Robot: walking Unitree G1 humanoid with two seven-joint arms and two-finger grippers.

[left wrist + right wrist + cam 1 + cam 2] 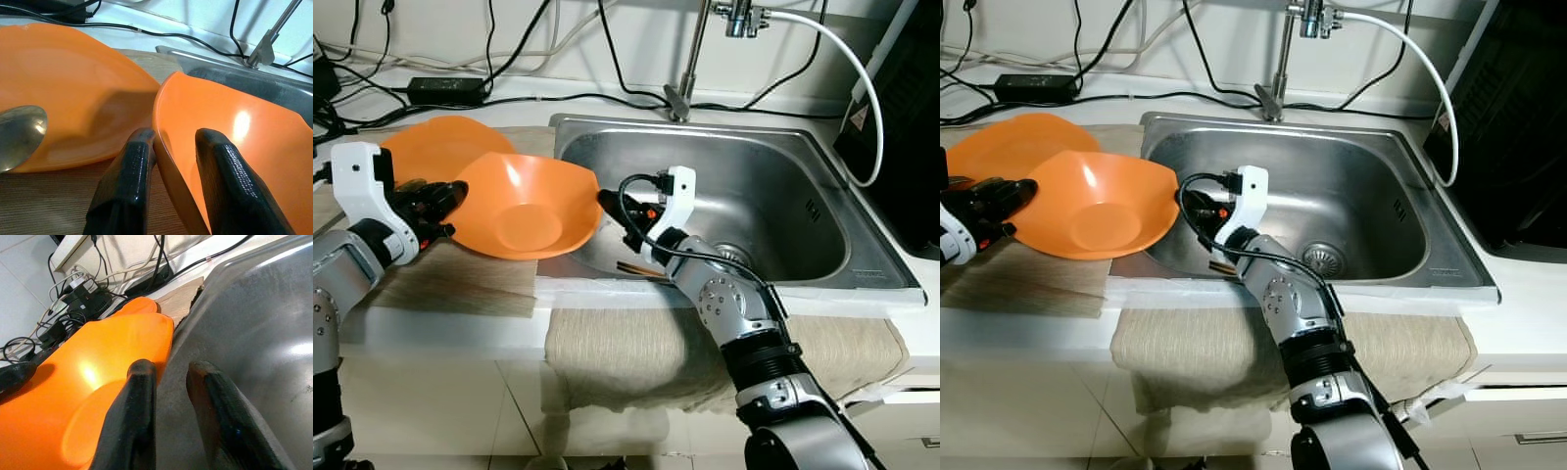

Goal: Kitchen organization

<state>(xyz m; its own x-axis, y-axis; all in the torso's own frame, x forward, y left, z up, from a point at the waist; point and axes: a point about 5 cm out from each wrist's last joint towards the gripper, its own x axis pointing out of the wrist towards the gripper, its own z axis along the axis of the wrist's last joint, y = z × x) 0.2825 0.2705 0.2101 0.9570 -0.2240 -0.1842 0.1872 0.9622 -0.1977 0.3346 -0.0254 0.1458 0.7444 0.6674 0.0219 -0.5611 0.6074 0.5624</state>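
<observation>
Currently an orange bowl [524, 206] is held tilted over the left edge of the steel sink [783, 211], partly above the bench [440, 323] and partly above the basin. The left tool [445, 201] grips the bowl's left rim: in the left wrist view one black finger [128, 188] sits outside the wall and the other inside, with the rim pinched between them. The right tool [612, 208] is at the bowl's right rim, inside the basin. In the right wrist view its two fingers [134, 416] stand a little apart, one just beside the bowl's edge, the other over bare steel; they are parted and hold nothing, though whether the near finger touches the rim I cannot tell.

Behind the held bowl, a second orange dish [435, 147] lies flat on the bench. The left wrist view shows a metal spoon [19, 134] resting in it, bowl end visible. A brown mat [460, 284] lies under the dishes on the bench, and a beige towel [626, 352] hangs over the bench's front edge below the sink.

Inside the basin, near the front wall under the right arm, thin brown sticks [641, 267] lie on the steel; the drain [732, 255] is just beside them. The tap [690, 59] rises behind the sink, with a white hose [862, 88] curving to the right. Black cables [460, 69] and a power brick [445, 90] lie along the back of the bench.
</observation>
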